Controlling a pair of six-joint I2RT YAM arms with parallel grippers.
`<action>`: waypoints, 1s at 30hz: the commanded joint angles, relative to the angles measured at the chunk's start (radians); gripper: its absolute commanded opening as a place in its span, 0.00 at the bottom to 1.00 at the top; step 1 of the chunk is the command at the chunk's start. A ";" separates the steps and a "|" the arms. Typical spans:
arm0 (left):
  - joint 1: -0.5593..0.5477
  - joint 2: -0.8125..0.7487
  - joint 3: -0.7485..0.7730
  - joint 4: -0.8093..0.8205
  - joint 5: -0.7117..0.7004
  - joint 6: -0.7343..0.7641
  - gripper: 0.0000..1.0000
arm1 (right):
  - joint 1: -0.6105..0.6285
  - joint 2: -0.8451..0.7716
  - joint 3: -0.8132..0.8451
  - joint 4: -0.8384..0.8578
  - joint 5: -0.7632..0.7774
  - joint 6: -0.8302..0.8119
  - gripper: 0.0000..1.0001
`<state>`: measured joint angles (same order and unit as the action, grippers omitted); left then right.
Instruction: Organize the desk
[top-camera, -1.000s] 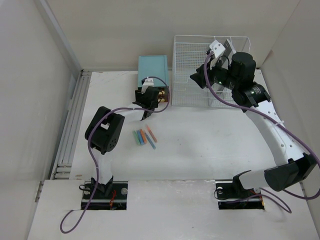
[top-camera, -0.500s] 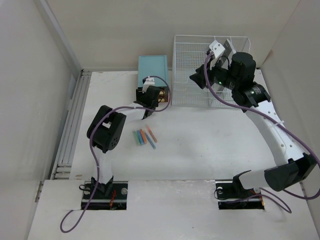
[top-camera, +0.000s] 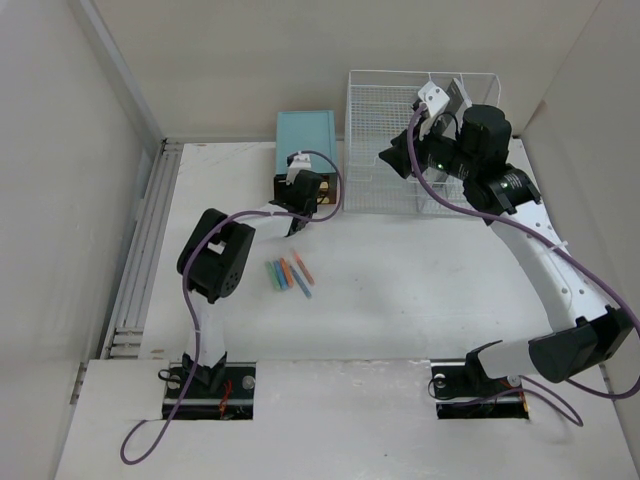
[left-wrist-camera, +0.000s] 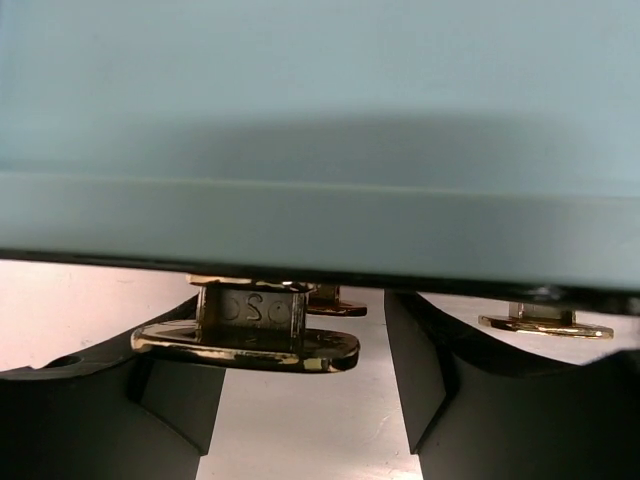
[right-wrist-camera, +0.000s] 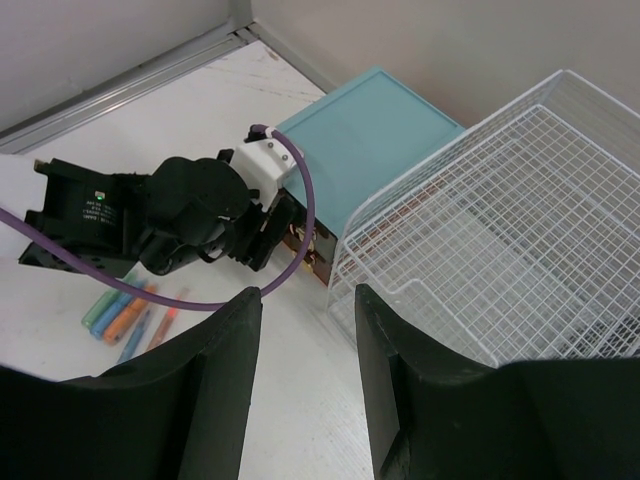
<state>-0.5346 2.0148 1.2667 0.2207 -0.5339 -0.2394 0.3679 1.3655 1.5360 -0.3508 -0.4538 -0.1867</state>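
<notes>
The desk (top-camera: 420, 270) is a broad, flat, matte-white rectangle that fills the floor of the white-walled enclosure. Both arm bases are bolted at its near edge, and ribbed silver metal rails (top-camera: 140, 260) run along its left side. On the bare surface a little beyond the left base lies a loose fan of slim cylindrical pens (top-camera: 288, 272) in green, blue and orange, lying side by side and nearly touching.

Just past them, the left gripper (left-wrist-camera: 300, 390) sits low against the front of the teal drawer box (top-camera: 307, 130), with a glossy purple cable (top-camera: 250, 212) looping over its arm. In the left wrist view, its blocky matte-black fingers (left-wrist-camera: 100, 400) stand parted with a strip of white desk showing between them. A polished brass handle (left-wrist-camera: 245, 335), a flat oval plate under a squared post, hangs from the smooth teal front over the left finger. Whether metal touches rubber cannot be told. A second brass handle (left-wrist-camera: 545, 322) shows off to the right.

The box is a smooth-topped, satin rectangular block standing near the back wall. Immediately to its right is the white wire-mesh rack (top-camera: 385, 120), a square basket of fine grid with thicker rounded rim wires.

The right gripper (right-wrist-camera: 308, 300) hangs raised above the rack's near left corner, its two curved black fingers spread apart with nothing between them.
</notes>
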 joint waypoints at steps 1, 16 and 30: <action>0.005 -0.004 0.043 0.017 -0.011 0.008 0.57 | 0.003 -0.025 -0.005 0.044 -0.020 0.013 0.48; 0.015 -0.024 -0.003 0.026 -0.001 -0.001 0.39 | 0.003 -0.016 -0.005 0.044 -0.020 0.013 0.48; -0.004 -0.139 -0.145 0.029 -0.001 -0.052 0.35 | 0.003 -0.006 -0.005 0.044 -0.020 0.013 0.48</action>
<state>-0.5373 1.9484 1.1454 0.2722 -0.5091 -0.2649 0.3679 1.3655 1.5341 -0.3508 -0.4541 -0.1867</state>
